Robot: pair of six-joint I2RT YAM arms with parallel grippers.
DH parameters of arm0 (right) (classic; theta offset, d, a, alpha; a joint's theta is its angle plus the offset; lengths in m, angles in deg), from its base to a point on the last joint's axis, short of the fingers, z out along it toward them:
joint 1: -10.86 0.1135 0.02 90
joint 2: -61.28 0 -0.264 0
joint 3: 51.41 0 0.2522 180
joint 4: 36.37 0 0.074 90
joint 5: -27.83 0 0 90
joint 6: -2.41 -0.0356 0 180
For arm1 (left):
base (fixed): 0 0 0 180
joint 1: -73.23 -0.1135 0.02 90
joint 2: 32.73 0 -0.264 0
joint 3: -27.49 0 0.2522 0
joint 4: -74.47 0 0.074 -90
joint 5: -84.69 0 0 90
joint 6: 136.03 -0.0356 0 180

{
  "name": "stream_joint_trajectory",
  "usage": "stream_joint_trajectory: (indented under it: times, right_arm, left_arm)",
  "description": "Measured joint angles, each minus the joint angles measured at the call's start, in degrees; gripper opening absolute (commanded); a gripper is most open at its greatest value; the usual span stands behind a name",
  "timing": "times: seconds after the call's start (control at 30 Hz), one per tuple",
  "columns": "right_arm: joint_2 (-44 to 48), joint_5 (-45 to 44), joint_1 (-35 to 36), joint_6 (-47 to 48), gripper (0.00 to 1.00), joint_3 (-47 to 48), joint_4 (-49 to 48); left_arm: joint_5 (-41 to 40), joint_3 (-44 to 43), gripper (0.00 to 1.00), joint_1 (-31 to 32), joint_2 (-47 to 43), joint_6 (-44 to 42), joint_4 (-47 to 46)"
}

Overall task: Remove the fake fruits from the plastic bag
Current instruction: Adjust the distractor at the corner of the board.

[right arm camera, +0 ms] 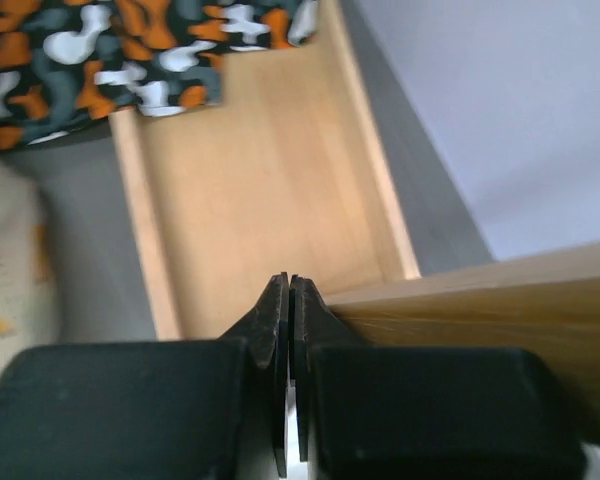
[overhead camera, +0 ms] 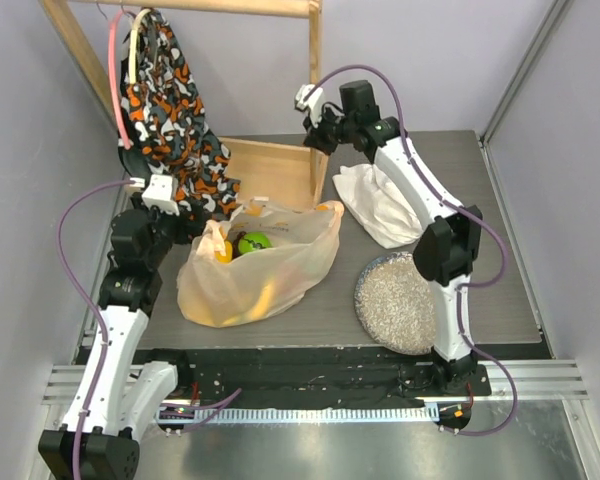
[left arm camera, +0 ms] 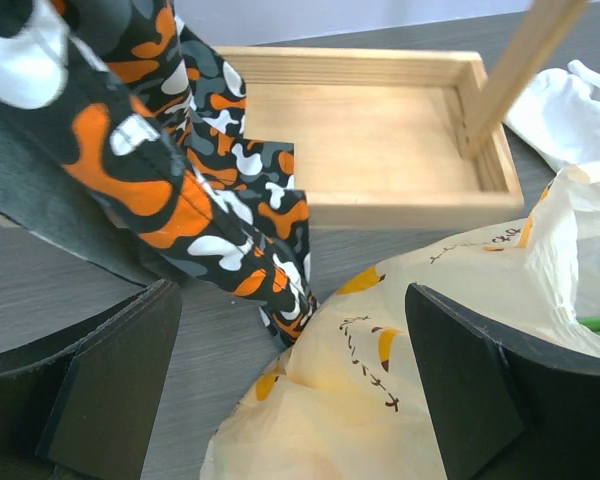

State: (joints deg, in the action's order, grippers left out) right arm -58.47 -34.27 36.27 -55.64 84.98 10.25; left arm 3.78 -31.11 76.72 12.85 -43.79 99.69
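Now, left gripper (left arm camera: 295,395): black fingers spread wide apart with nothing between them, high by the bag's back-left edge, just beside the hanging fabric.
Patterned fabric (overhead camera: 170,110): orange, black and white camouflage-print cloth, draped from the wooden frame down to the table, with its lower end reaching the bag's edge.
Plastic bag (overhead camera: 270,275): thin, translucent peach-orange carrier bag with small printed marks, lying on the grey table (overhead camera: 480,200), its mouth gaping at the back-left.
Fake fruits (overhead camera: 220,250): all that show are inside the bag. A glossy green lime (overhead camera: 254,242) sits beside a yellow-orange round one at the mouth, and other yellow shapes show only dimly through the film.
Wooden tray (overhead camera: 270,165): shallow pale box, just behind the bag.
Right gripper (right arm camera: 288,285): fingers pressed together on nothing, above the tray, next to the frame's upright post (right arm camera: 480,300).
White cloth (overhead camera: 380,205): crumpled, right of the tray.
Round plate (overhead camera: 395,300): speckled grey, near right, apart from the bag.
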Motion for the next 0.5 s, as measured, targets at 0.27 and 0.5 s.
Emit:
stream_joint_trajectory:
  times: [0.27,0.5]
  right_arm:
    - [-11.67,-3.58,-2.45,-0.35,0.14,13.33,-1.33]
    - [5.05,-5.84,-2.47,-10.78,0.82,-7.30,-1.14]
  left_arm:
    - [1.86,-1.22,1.00,0.00,-0.98,-1.25,2.58]
    - [3.30,-22.43,1.00,0.00,0.17,-1.27,17.75]
